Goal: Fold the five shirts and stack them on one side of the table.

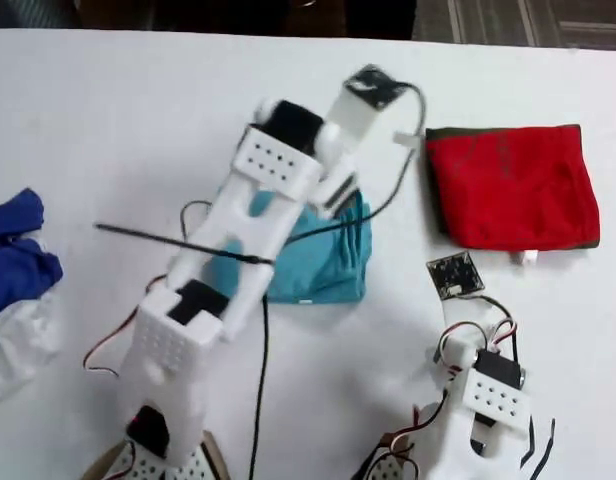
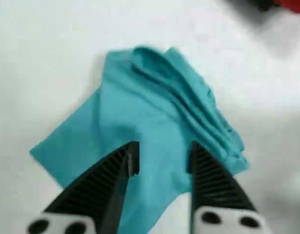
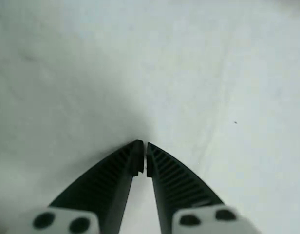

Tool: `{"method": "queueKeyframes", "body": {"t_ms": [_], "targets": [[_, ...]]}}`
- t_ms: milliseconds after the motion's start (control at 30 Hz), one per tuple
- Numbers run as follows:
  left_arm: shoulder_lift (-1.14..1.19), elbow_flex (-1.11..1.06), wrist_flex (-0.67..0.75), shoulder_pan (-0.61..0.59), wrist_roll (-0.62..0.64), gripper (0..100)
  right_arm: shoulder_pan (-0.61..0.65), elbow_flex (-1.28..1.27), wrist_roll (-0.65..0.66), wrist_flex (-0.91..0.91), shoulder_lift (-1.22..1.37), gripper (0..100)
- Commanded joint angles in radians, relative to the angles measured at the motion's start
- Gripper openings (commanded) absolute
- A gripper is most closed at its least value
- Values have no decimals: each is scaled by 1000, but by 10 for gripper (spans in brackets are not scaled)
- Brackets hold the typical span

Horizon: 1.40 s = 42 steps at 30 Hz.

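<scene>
A teal shirt [image 1: 326, 262] lies folded but rumpled at the table's middle, with loose folds along one side [image 2: 155, 112]. My left gripper [image 2: 163, 158] hangs open just above it, with nothing between its fingers. The left arm [image 1: 253, 215] stretches from the near edge over the shirt. A red shirt [image 1: 513, 185] lies folded flat at the right; its edge [image 2: 292, 4] shows in the left wrist view. A blue shirt [image 1: 16, 250] and a white shirt [image 1: 18, 345] are bunched at the left edge. My right gripper [image 3: 144, 152] is shut and empty over bare table at the near right.
The white table [image 1: 108, 130] has open room at the back left and between the teal and red shirts. The right arm [image 1: 493, 390] sits folded near the front edge. A black cable [image 1: 263, 370] trails from the left arm across the table.
</scene>
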<state>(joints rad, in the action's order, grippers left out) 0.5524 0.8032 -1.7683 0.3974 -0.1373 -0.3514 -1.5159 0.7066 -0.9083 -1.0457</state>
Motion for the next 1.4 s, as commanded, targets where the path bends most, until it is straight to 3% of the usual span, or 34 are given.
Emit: {"method": "queueKeyframes", "body": {"t_ms": [0,200,400,633,800,867,1067,1367], "targets": [[-66,-182,37,-17,-2,50,-4,5,-2,13,-21,20],[-72,-378,180,103,3,27,-4,5,-2,13,-21,20],[-71,-392,173,239,6,30,-5,5,-2,13,-21,20],[-81,-369,143,281,2,32,-5,5,-2,13,-21,20],[-137,-125,23,201,-2,77,-4,5,-2,15,-21,20],[-143,-28,26,115,-3,119,-4,5,-2,15,-21,20],[35,19,207,-104,8,158,-4,5,-2,15,-21,20],[236,21,345,-63,9,158,-4,5,-2,15,-21,20]]}}
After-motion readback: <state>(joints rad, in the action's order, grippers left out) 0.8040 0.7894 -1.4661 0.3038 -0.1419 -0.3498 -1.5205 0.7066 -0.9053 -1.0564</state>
